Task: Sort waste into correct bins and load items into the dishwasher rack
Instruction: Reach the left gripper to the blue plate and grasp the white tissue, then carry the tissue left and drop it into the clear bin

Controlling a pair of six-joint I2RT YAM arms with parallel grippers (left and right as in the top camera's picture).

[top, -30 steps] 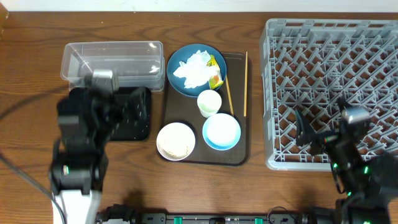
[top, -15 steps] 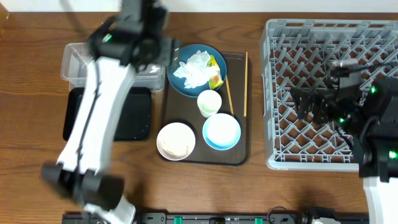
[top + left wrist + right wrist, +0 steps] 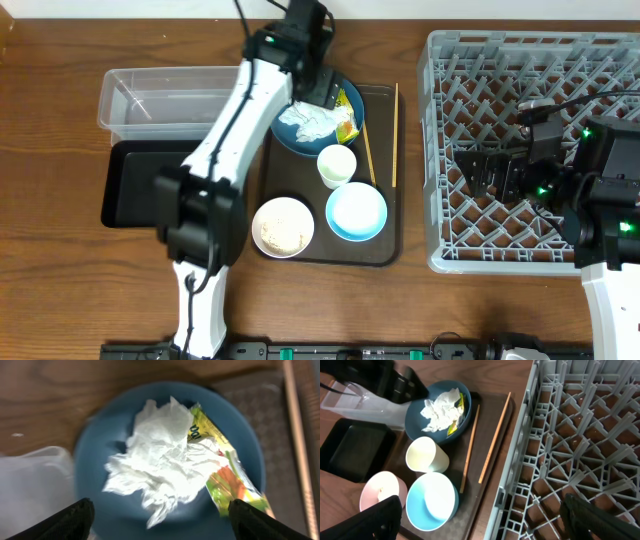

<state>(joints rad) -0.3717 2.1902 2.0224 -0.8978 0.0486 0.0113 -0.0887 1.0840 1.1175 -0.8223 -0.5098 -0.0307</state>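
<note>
My left gripper [image 3: 318,90] hangs open just above the dark blue plate [image 3: 100,460], its fingertips [image 3: 75,519] spread either side of the crumpled tissue [image 3: 160,467] and snack wrapper [image 3: 225,477] lying on it. It holds nothing. On the brown tray [image 3: 385,250] sit the white cup [image 3: 337,165], the light blue bowl [image 3: 356,212], the white bowl [image 3: 283,226] with rice and two chopsticks [image 3: 368,150]. The clear tub [image 3: 170,100] and black tray [image 3: 130,185] lie at left. Over the grey rack [image 3: 530,90] my right gripper [image 3: 485,175] stands open and empty.
The left arm stretches from the front edge across the black tray up to the plate. The rack fills the right side of the table. Bare wood shows between the brown tray and the rack [image 3: 520,455].
The left arm swung from over the black tray up and right, ending above the plate. The right arm lowered and moved further over the rack. Both grippers stayed open.
</note>
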